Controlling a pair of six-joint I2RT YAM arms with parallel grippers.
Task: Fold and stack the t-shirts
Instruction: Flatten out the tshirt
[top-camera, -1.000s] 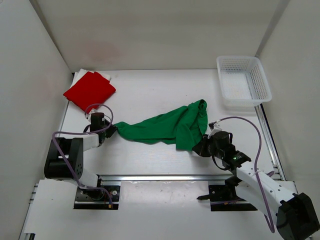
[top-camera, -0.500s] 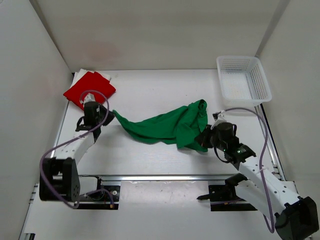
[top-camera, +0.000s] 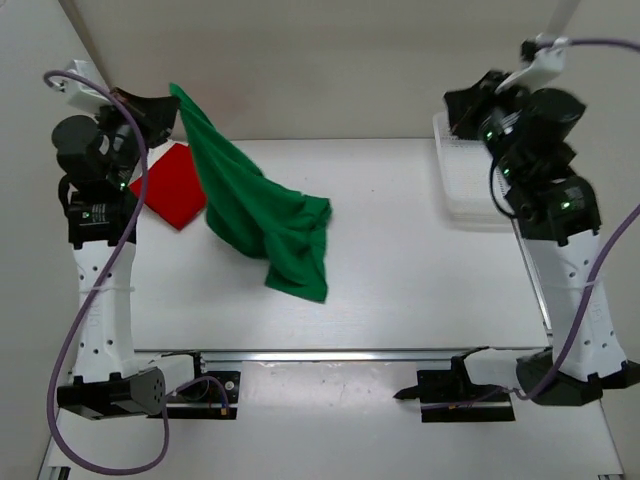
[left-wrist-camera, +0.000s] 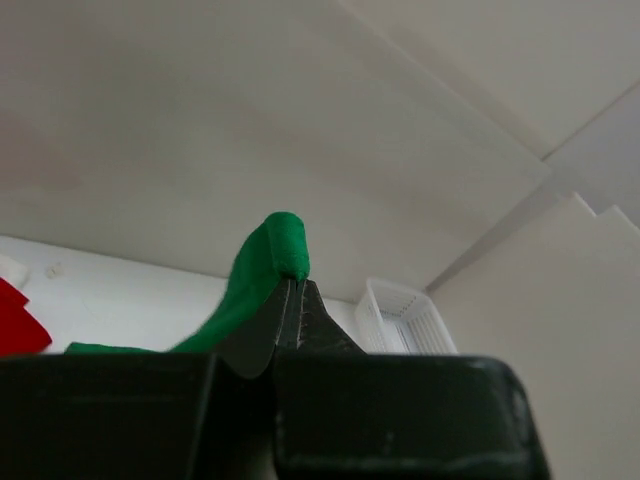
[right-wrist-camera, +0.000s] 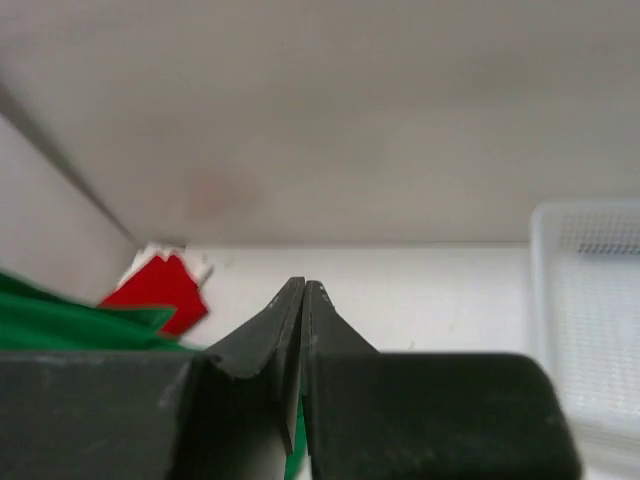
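lifting has replaced stretching: half a second ago both arms were low over the table (top-camera: 400, 270) with the green shirt (top-camera: 255, 215) drawn out between them, and now both are raised high. the left end effector (left-wrist-camera: 297, 286) is clamped on one corner of the green shirt, and the left wrist view shows a fold of cloth bulging just above its tips. the right end effector (right-wrist-camera: 303, 290) has let go. its fingers are pressed together with nothing between them, up in front of the white basket (top-camera: 465, 185) and well apart from the cloth.

the green shirt now hangs from that single corner at the far left. it falls in a bunched drape toward the middle of the table, where its lower end seems to trail on the surface. the red shirt (top-camera: 170, 185) lies folded at the far left, partly behind the hanging cloth. a bit of the white shirt (right-wrist-camera: 150, 256) peeps out beside it in the right wrist view.

for the task this looks like a reset rather than progress. the green shirt is neither spread nor folded, and held by one corner it will probably need a second grip from the right arm before it can be laid flat.
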